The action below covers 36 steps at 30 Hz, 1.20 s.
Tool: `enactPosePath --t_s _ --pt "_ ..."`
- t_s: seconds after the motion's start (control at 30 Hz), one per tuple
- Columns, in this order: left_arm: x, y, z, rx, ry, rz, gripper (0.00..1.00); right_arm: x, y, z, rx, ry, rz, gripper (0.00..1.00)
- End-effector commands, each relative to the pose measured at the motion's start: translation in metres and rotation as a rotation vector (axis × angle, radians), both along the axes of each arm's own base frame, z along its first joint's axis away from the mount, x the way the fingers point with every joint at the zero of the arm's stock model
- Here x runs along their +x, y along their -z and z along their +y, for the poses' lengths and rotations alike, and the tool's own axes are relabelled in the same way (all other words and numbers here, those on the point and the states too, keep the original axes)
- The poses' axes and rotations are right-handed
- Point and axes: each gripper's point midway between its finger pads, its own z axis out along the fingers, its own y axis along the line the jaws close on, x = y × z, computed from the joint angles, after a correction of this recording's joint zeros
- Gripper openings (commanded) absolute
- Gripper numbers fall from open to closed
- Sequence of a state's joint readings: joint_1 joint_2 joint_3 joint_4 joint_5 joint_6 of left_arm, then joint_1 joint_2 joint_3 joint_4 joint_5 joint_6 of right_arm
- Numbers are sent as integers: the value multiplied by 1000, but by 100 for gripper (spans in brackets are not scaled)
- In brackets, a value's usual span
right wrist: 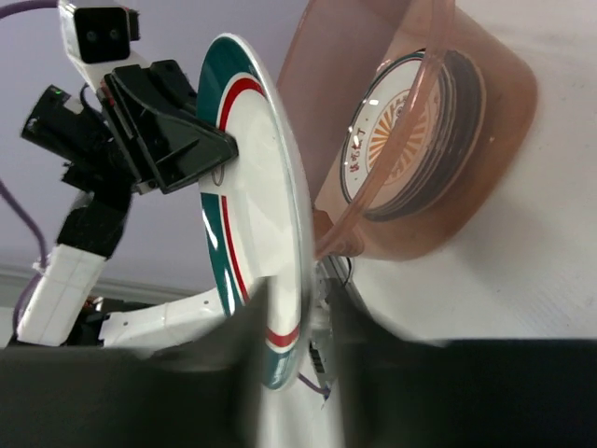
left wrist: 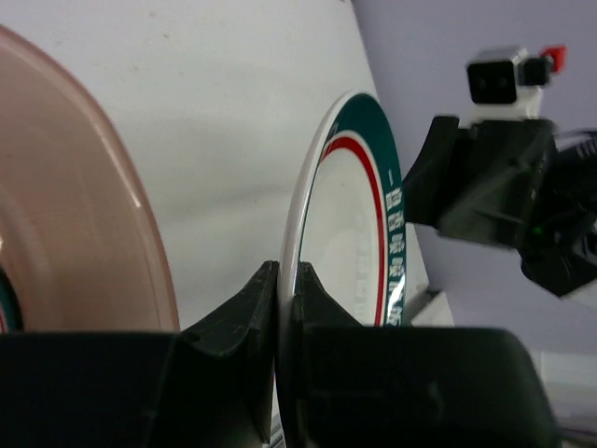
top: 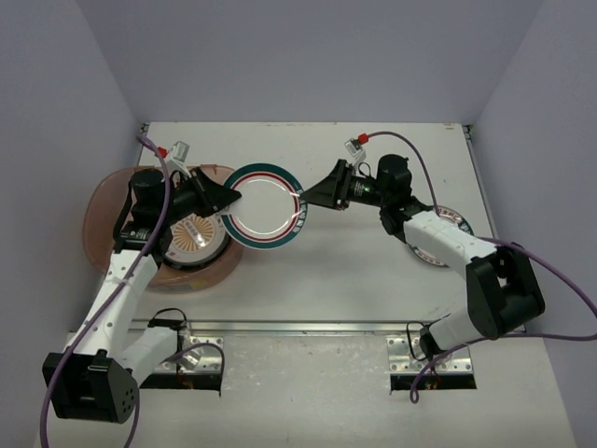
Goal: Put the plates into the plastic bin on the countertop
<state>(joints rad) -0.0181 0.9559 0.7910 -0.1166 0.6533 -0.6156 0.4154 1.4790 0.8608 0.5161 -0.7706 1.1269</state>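
Note:
A white plate [top: 266, 203] with a teal-and-red rim hangs above the countertop [top: 354, 271], between the two grippers. My left gripper [top: 233, 196] is shut on its left rim; in the left wrist view both fingers [left wrist: 252, 308] press the plate [left wrist: 354, 215] edge. My right gripper [top: 303, 198] is at the opposite rim. In the right wrist view its blurred jaws [right wrist: 298, 299] stand apart around the plate [right wrist: 252, 187], with a gap on one side. The plastic bin [top: 103, 205] sits at the left and holds an orange sunburst plate [top: 196, 238] on top of a stack.
Another plate [top: 457, 222] lies on the countertop at the right, mostly under my right arm. Lavender walls enclose the back and both sides. The bin's rim [left wrist: 93, 233] is just left of the held plate.

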Motion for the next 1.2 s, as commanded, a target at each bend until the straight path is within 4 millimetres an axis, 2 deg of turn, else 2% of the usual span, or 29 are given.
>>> enactPosePath --t_s 0.0,0.07,0.13,0.17,0.2,0.23,0.3,0.37,0.43,0.57,0.63,0.67,0.7,0.77,0.83,0.87,1.0,1.03,1.07,1.1,1.17 --pt "19 0 78 159 -436 108 0 11 -11 -14 -57 96 -74 98" --pt "18 -2 112 144 -568 137 0 23 7 -37 -126 203 -40 99" --pt "8 3 159 89 -697 183 0 25 10 -67 -144 290 -43 99" --pt "4 4 168 62 -712 194 0 24 8 -78 -143 318 -47 99" --pt "-7 7 205 20 -815 213 0 26 16 -104 -153 384 -33 99" --pt "-13 11 218 -11 -838 225 0 23 16 -118 -161 414 -50 99" --pt "-16 27 231 -54 -863 258 0 16 14 -139 -198 457 -91 99" --pt "-13 43 235 -83 -874 289 0 10 16 -149 -228 473 -101 99" --pt "-12 76 238 -104 -879 368 0 3 15 -156 -258 482 -124 99" --pt "-13 105 238 -78 -865 407 0 -8 16 -168 -312 521 -163 99" --pt "-15 112 239 -31 -873 413 3 -13 14 -170 -308 539 -177 99" --pt "-16 113 239 -13 -874 416 9 -15 13 -170 -303 541 -178 99" --pt "-18 114 238 6 -866 419 20 -18 12 -170 -296 542 -180 99" --pt "-20 118 237 38 -853 426 51 -22 8 -168 -281 530 -188 99" --pt "-22 122 235 45 -843 436 91 -27 3 -165 -269 513 -203 99" --pt "-22 122 231 49 -823 441 100 -29 4 -165 -269 509 -199 99" --pt "-22 118 215 112 -758 455 100 -32 3 -176 -331 560 -214 99" --pt "-17 114 201 160 -717 446 100 -31 -2 -184 -370 599 -229 99" --pt "-17 111 206 183 -746 441 100 -32 3 -188 -400 617 -222 99" --pt "-16 115 196 214 -722 459 100 -32 -2 -194 -430 640 -238 99" --pt "-18 122 188 233 -703 488 100 -35 -4 -201 -474 658 -254 99"
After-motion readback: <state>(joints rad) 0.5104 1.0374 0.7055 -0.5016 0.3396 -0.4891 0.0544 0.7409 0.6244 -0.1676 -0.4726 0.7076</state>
